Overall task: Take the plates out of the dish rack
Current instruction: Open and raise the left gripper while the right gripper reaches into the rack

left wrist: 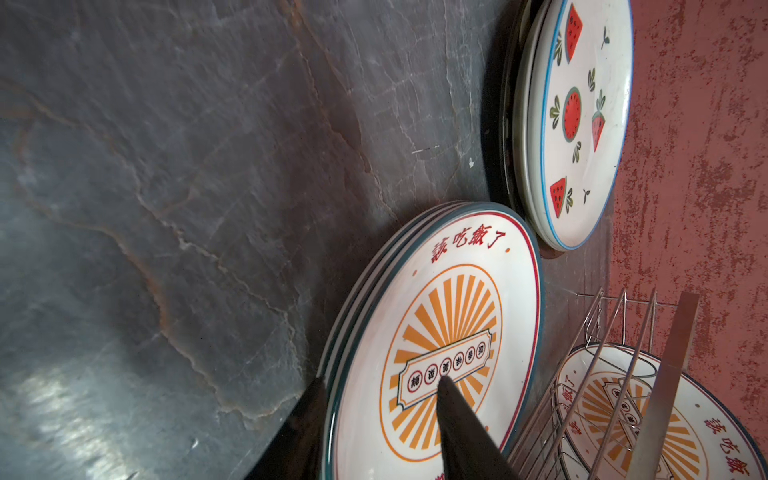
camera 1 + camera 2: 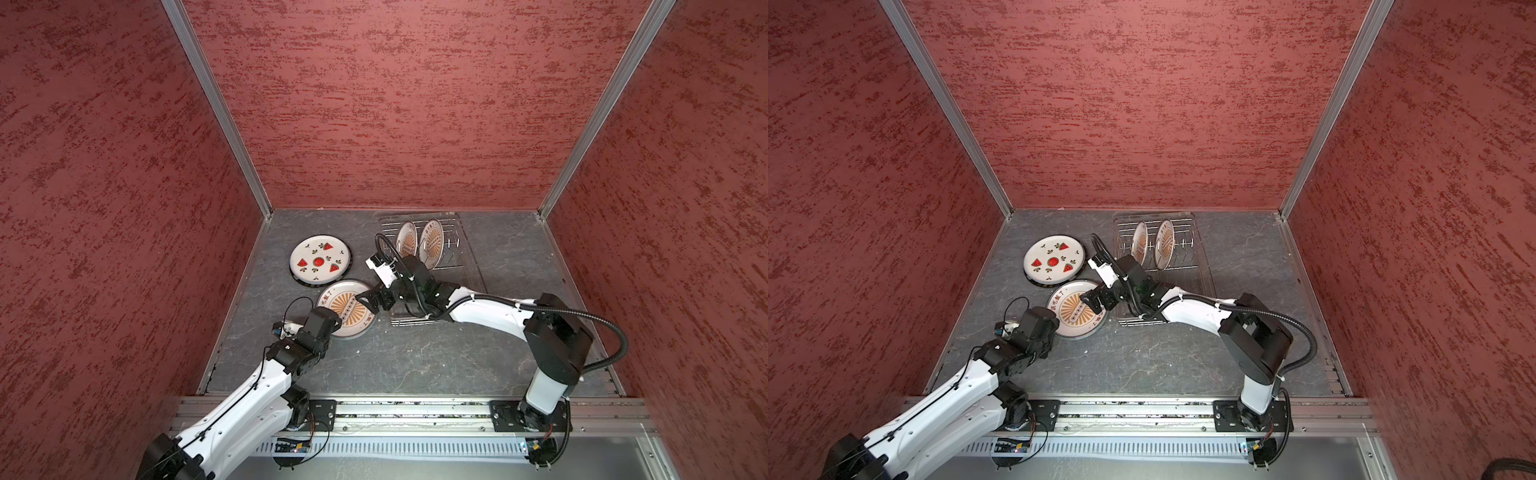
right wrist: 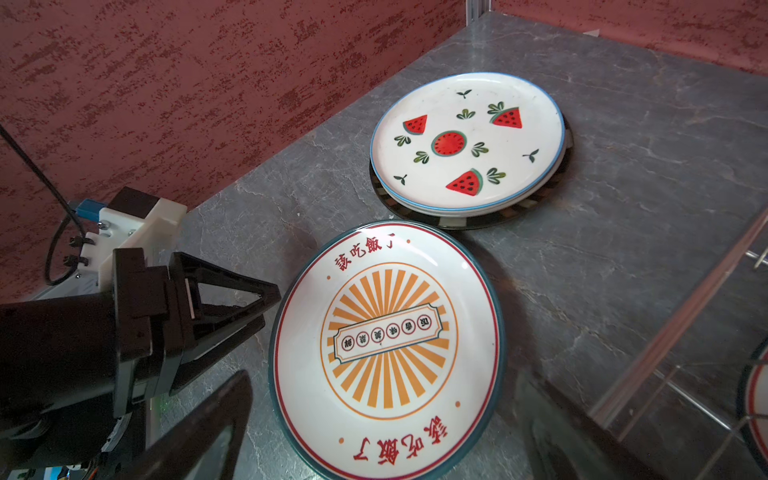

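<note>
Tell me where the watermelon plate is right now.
In both top views the watermelon plate lies flat atop a small stack on the table, left of the dish rack and just behind the sunburst plate stack.

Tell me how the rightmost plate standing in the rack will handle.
Probably rigid and breakable: the plate looks like glazed ceramic. Its glossy surface may slip when gripped. Standing on edge in the rack, it could tip or roll once freed.

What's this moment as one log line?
left gripper: open, astride round orange-sunburst plate on stack | right gripper: open, empty | silver wire dish rack: two sunburst plates upright
</note>
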### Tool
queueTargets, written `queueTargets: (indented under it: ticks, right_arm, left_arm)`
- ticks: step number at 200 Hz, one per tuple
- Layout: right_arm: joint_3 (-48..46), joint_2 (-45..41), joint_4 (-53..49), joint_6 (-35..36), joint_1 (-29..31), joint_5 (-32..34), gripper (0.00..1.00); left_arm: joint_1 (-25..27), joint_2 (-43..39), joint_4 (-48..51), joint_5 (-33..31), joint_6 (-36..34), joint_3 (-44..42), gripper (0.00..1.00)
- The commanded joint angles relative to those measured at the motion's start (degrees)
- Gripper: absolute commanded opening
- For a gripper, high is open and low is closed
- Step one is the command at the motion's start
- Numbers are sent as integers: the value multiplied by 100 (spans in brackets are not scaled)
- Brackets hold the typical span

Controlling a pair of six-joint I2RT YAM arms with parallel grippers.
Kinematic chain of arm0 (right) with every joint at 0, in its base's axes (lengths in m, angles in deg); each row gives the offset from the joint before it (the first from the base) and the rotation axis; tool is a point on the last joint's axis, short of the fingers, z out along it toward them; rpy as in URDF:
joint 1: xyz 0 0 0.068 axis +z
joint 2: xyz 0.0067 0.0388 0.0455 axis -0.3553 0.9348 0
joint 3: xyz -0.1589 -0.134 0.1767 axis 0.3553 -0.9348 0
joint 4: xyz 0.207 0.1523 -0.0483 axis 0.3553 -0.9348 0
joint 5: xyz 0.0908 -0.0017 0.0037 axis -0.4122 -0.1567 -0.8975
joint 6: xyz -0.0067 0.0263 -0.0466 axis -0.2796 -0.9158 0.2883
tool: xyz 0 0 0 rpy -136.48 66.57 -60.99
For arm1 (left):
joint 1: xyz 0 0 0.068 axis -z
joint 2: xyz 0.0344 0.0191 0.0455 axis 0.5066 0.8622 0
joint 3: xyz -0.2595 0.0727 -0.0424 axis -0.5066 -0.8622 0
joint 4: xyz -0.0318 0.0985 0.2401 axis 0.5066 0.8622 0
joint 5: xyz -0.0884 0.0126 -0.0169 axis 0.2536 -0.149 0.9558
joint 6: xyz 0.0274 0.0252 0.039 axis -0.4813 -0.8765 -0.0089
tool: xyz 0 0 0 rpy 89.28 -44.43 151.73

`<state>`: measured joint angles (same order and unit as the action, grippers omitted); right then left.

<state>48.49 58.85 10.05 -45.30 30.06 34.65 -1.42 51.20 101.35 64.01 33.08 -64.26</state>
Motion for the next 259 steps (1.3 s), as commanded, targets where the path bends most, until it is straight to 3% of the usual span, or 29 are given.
queueTargets:
  ticks: [1,35,69,81,96,115,128,147,169,199,221,237,259]
  right_arm:
    - [-171,-397,301,92,46,180,99]
    - [-572,-941,657,21,53,594,99]
    - [-993,-1606,720,118,46,771,99]
    - [-1271,-1996,869,96,46,1104,99]
    - [-1659,-2389,1212,44,46,2018,99]
    - [-1689,-2587,1030,-120,-4,3237,99]
    - [-1590,-2564,765,-253,-60,3661,99]
    - [-1575,-2526,685,-398,-180,3814,99]
    - [-1569,-2479,624,-515,-324,3756,99]
    - [-1305,-2183,508,-711,-590,3636,99]
    - [-882,-1796,195,-770,-657,3878,99]
    - [-671,-1455,103,-718,-690,3983,91]
    - [-263,-1099,-296,-803,-745,4117,89]
  left_arm:
    - [25,-276,192,-332,-40,0,52]
    - [43,-842,42,-546,-348,-159,76]
    - [84,-1230,-736,-497,-1206,-395,100]
    - [144,-1300,-998,-517,-1585,-405,100]
    - [267,-1367,-1509,-546,-2145,-464,99]
    - [465,-1416,-2674,-399,-2792,-753,99]
    - [558,-1386,-3626,-144,-3246,-989,99]
    - [687,-1266,-4606,109,-3987,-1147,99]
    - [815,-967,-5085,257,-4755,-1063,99]
    - [816,-418,-6275,1587,-5577,-1032,100]
    - [816,-46,-6732,2243,-5947,-933,99]
    - [816,232,-7194,2432,-6115,-984,99]
    - [749,615,-7351,2716,-6210,-892,99]
